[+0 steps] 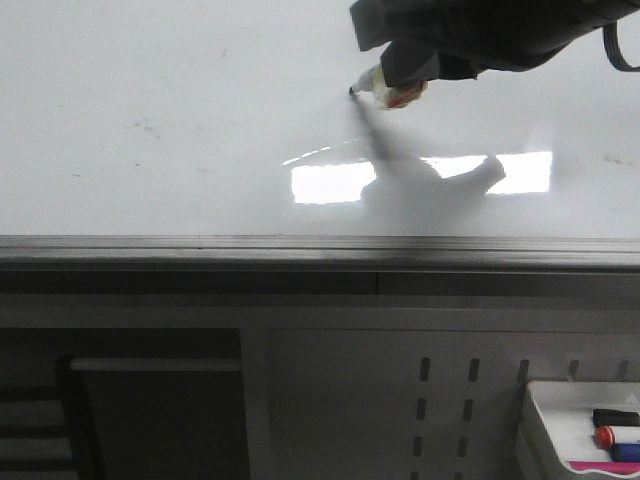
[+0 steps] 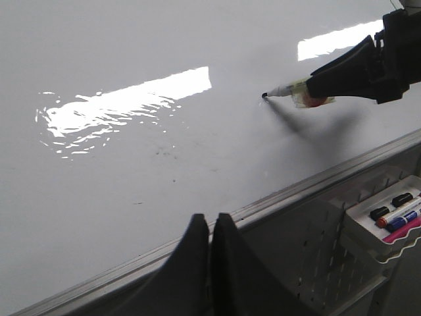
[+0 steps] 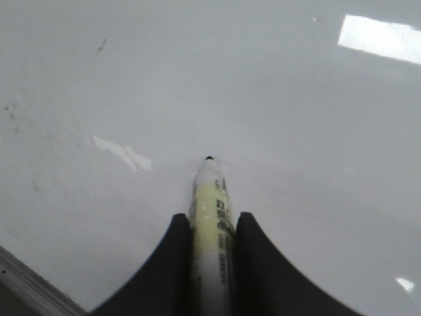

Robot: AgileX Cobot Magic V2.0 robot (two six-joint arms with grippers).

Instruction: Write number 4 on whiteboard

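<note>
Here the right claw point(image 3: 212, 227) presses its marker point(image 3: 210, 197) tip onto the whiteboard point(image 3: 99, 99).

The right pincer point(image 1: 400, 72) is cut off by the top of the front view, so most of its arm is out of sight. The marker point(image 3: 210, 224) has tiny print that is too small to read. The tray point(image 1: 545, 420) of markers is cut off at the corner. The left pincer point(image 2: 209, 227) shows only its 2 dark tips.
</note>
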